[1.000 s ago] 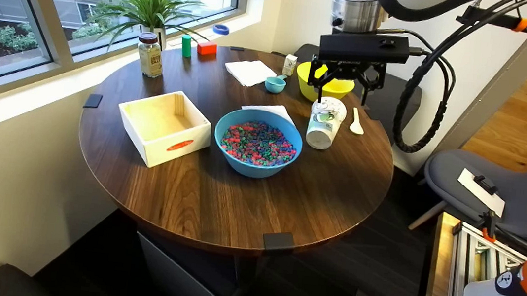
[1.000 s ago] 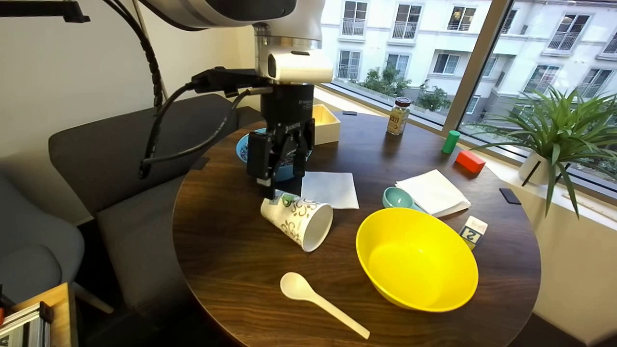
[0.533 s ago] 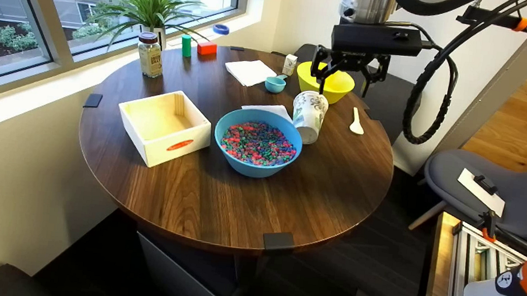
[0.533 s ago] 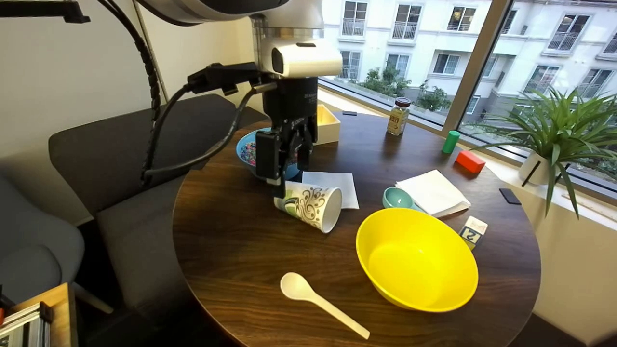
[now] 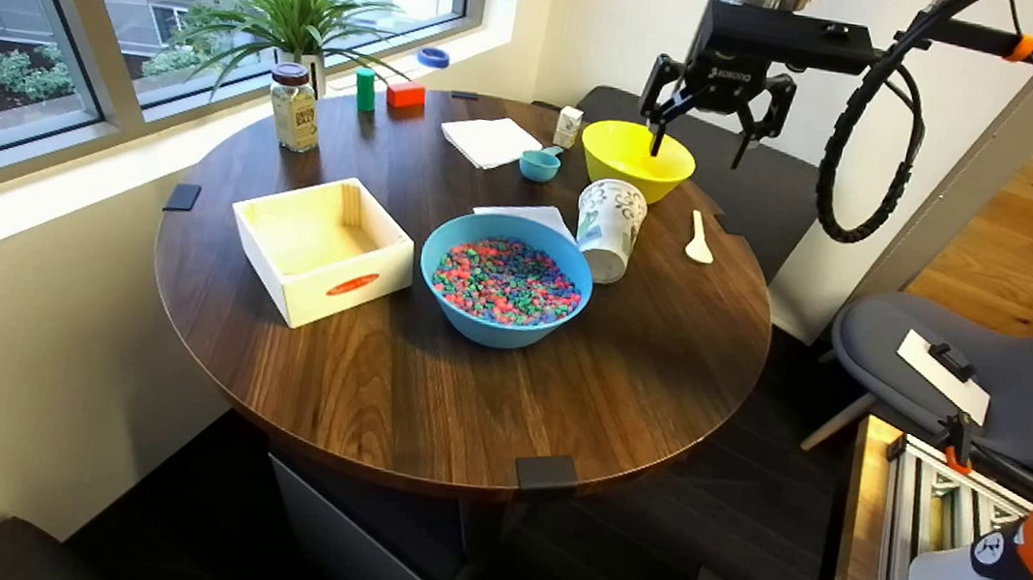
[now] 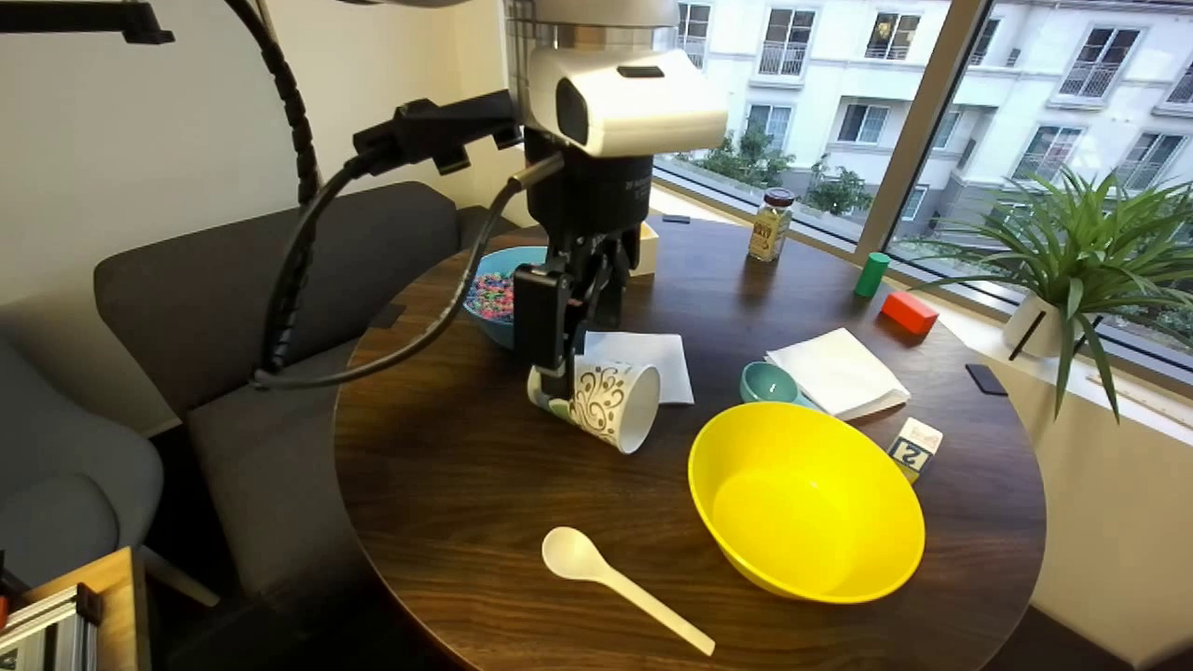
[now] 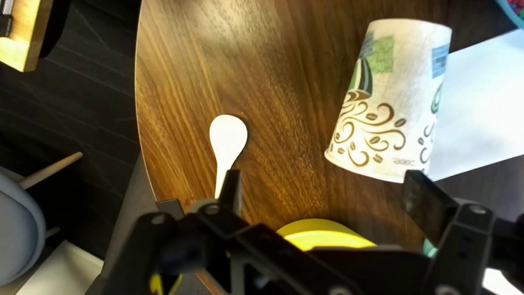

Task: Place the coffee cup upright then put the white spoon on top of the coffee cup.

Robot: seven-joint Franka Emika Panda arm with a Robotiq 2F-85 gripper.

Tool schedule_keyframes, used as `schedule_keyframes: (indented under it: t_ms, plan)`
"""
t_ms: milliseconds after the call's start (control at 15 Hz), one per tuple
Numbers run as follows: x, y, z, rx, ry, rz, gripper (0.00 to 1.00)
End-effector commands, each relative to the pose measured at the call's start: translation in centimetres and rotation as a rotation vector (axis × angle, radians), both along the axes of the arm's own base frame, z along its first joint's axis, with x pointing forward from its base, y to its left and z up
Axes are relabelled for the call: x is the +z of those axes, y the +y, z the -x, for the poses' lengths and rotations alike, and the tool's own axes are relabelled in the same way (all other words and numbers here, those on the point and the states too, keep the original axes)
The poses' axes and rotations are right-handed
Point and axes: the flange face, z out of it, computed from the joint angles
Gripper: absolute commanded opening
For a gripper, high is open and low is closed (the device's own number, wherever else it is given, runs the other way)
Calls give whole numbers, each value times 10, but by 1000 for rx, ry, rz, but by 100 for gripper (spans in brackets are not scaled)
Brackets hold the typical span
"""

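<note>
The coffee cup (image 5: 610, 228) lies on its side on the round table, white with brown swirls and green print. Its mouth faces the yellow bowl's side in an exterior view (image 6: 596, 401); in the wrist view the cup (image 7: 387, 98) is beyond the right finger. My gripper (image 5: 697, 158) is open and empty, raised above the table; its fingers stand wide apart in the wrist view (image 7: 323, 178). The white spoon (image 6: 624, 587) lies flat near the table edge. In the wrist view the left finger partly hides the spoon's handle (image 7: 221, 180).
A yellow bowl (image 6: 807, 503) stands near the cup's mouth. A blue bowl (image 5: 500, 332) of colourful bits is close beside the cup. A white napkin (image 7: 483, 102) lies by the cup. A wooden box (image 5: 352, 283), teal scoop (image 6: 769, 382) and letter block (image 6: 915, 447) are further off.
The cup has shifted toward the blue bowl and turned slightly. My gripper has risen off it and moved away from the blue bowl. The spoon has not moved.
</note>
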Motion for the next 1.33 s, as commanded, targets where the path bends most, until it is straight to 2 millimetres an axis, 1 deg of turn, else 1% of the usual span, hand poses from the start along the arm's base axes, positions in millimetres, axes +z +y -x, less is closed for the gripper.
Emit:
schedule_keyframes:
  t_ms: [0,267,467,933,1267]
  plan:
    - [-7,-27,11,-32,-8,-100,100]
    - [-21,-57,16,-92,-10,-210,100]
    - [-35,-71,17,-129,-6,-265,100]
    - [-62,-91,18,-243,35,-349,100]
    - [-79,-98,13,-228,49,-351,100]
